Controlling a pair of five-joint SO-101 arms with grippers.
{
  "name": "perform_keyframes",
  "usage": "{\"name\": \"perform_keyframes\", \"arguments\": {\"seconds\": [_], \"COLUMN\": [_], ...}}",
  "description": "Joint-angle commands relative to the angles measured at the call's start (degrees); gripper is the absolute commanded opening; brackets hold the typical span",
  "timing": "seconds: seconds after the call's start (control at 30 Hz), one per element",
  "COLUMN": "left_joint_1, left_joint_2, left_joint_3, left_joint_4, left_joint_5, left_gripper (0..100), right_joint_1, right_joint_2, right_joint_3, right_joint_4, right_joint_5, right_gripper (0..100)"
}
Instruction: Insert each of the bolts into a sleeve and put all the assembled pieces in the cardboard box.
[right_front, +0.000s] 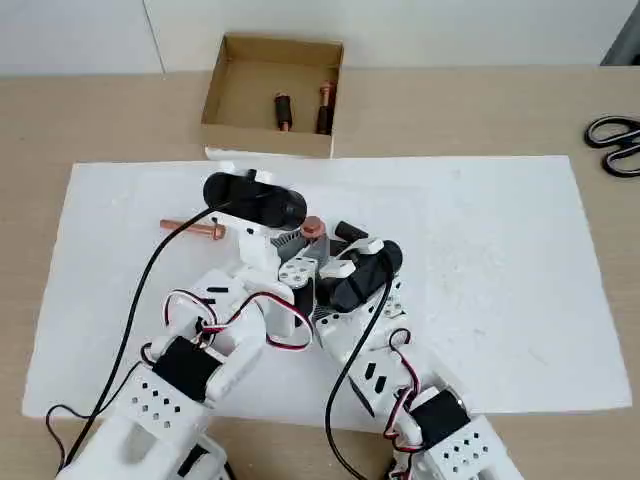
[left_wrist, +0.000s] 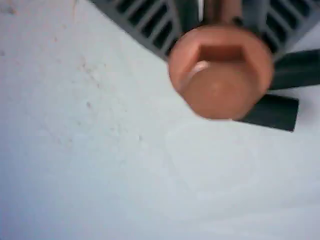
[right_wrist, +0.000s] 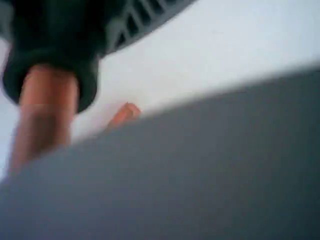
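Observation:
Over the middle of the white sheet (right_front: 500, 280) my two grippers meet. My left gripper (right_front: 303, 240) is shut on a copper bolt (left_wrist: 220, 75), whose hex head faces the left wrist camera. My right gripper (right_front: 340, 243) is shut on a black sleeve (right_wrist: 50, 50), and the bolt's shank (right_wrist: 42, 120) sits in the sleeve's mouth. Two other (left_wrist: 272, 111), loose black sleeves on the sheet show behind the bolt head. A second bolt (right_front: 195, 228) lies loose on the sheet to the left. At the back, the cardboard box (right_front: 225, 85) holds two assembled pieces (right_front: 283, 110).
Black scissors (right_front: 615, 140) lie on the bare table at the far right. The box stands just beyond the sheet's far edge. Both arms' cables (right_front: 140, 300) trail over the near part of the sheet.

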Motion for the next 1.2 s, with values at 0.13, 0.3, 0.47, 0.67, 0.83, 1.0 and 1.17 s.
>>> {"name": "perform_keyframes", "arguments": {"seconds": [0.13, 0.3, 0.47, 0.67, 0.83, 1.0, 1.17], "left_joint_1": [0.3, 0.4, 0.4, 0.4, 1.8, 2.5, 2.5], "left_joint_2": [-0.9, -0.8, -0.5, -0.5, -0.4, -0.4, -0.4], "left_joint_3": [-0.6, -0.2, -0.2, -0.2, -0.2, -0.2, 0.7], "left_joint_4": [3.3, 4.1, 4.2, 5.8, 6.3, 6.9, 7.0], "left_joint_5": [-0.2, -0.2, -0.3, -0.4, -0.4, -0.4, -0.4], "left_gripper": [0, 0, 0, 1, 5, 5, 5], "right_joint_1": [-0.2, -0.2, -0.2, -0.2, -0.2, -0.2, -0.2], "right_joint_2": [-1.0, -1.0, -1.0, -1.0, -1.0, -1.0, -1.1], "right_joint_3": [-0.4, -0.4, -0.4, -0.4, -0.4, -0.4, -0.4], "right_joint_4": [0.0, 0.0, 0.0, 0.0, 0.0, 0.0, 0.0], "right_joint_5": [-0.4, -0.4, -0.4, -0.4, -0.4, -0.4, -0.4], "right_gripper": [0.4, 0.4, 0.4, 0.4, 0.4, 0.4, 0.4]}}
